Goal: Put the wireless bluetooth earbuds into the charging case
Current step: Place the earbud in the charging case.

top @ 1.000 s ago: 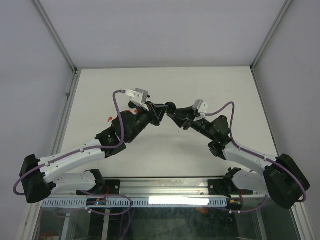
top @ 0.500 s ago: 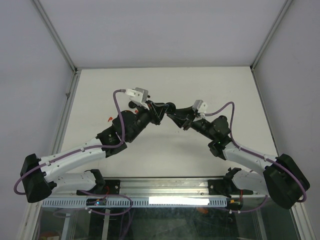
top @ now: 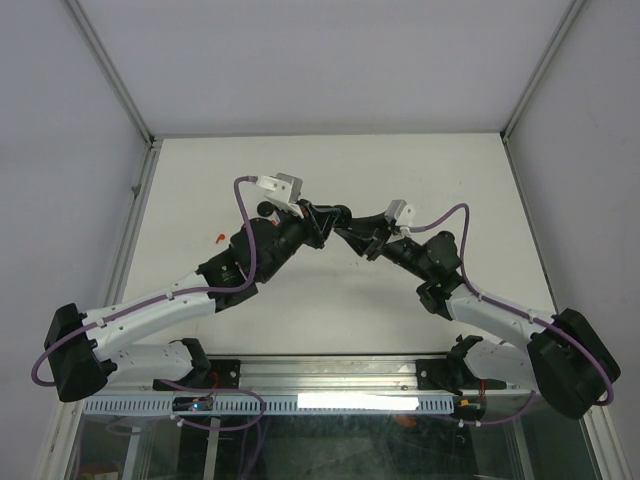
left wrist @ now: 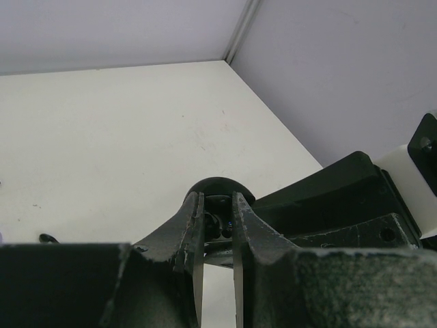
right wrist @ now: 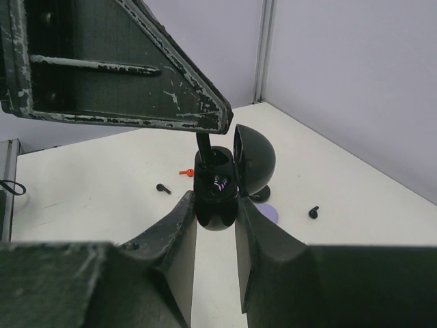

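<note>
Above the table's middle, my right gripper (right wrist: 216, 206) is shut on the black charging case (right wrist: 220, 183), whose round lid (right wrist: 254, 160) stands open. My left gripper (left wrist: 217, 205) is shut on a small black earbud (left wrist: 218, 223) and reaches in level from the left, so the bud's stem (right wrist: 203, 145) enters the case's opening. In the top view the left gripper (top: 330, 216) and the right gripper (top: 345, 234) meet tip to tip at the case (top: 343, 212). Loose earbuds lie on the table: a black one (right wrist: 162, 188), a red one (right wrist: 186, 172) and another black one (right wrist: 313, 212).
A pale purple disc (right wrist: 271, 214) lies on the table under the left arm. A black round object (top: 263, 208) sits beside the left arm's wrist camera. A red earbud (top: 219, 238) lies left of the left arm. White walls close the table on three sides.
The left arm has edged right, bringing its fingertips closer over the case. The right arm has barely moved. Both grippers stay shut.
</note>
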Available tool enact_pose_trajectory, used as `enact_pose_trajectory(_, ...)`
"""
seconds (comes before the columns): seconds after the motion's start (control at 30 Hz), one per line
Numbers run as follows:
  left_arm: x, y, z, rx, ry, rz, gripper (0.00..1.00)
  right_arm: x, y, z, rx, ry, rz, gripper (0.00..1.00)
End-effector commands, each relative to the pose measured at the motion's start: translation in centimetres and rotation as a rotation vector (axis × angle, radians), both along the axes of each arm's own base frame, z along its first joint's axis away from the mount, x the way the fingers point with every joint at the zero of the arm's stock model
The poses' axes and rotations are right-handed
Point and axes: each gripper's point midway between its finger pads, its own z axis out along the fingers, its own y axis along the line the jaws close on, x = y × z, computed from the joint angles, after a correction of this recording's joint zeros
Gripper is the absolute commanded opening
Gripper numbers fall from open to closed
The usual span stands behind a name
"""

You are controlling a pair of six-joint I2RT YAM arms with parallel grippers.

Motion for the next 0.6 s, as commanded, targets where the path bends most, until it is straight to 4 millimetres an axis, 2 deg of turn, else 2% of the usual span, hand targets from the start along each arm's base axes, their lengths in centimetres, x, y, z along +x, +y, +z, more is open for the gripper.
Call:
enact_pose_trajectory(0.0,-0.2,-0.2,1.6,-0.008,-0.023,-0.003,0.08,-0.5,-0.4,3.0,0.051,-0.092,-0.005,0.00)
enact_pose_trajectory(0.2,0.1,0.7,1.8,0.013,-0.028,0.040,0.07,-0.5,-0.3,3.0,0.050,-0.090,-0.002,0.00)
enact_pose_trajectory(0.57,0.1,-0.4,0.1,0.062,0.023,0.020,0.13,-0.5,-0.3,3.0,0.056,-0.091,-0.003,0.00)
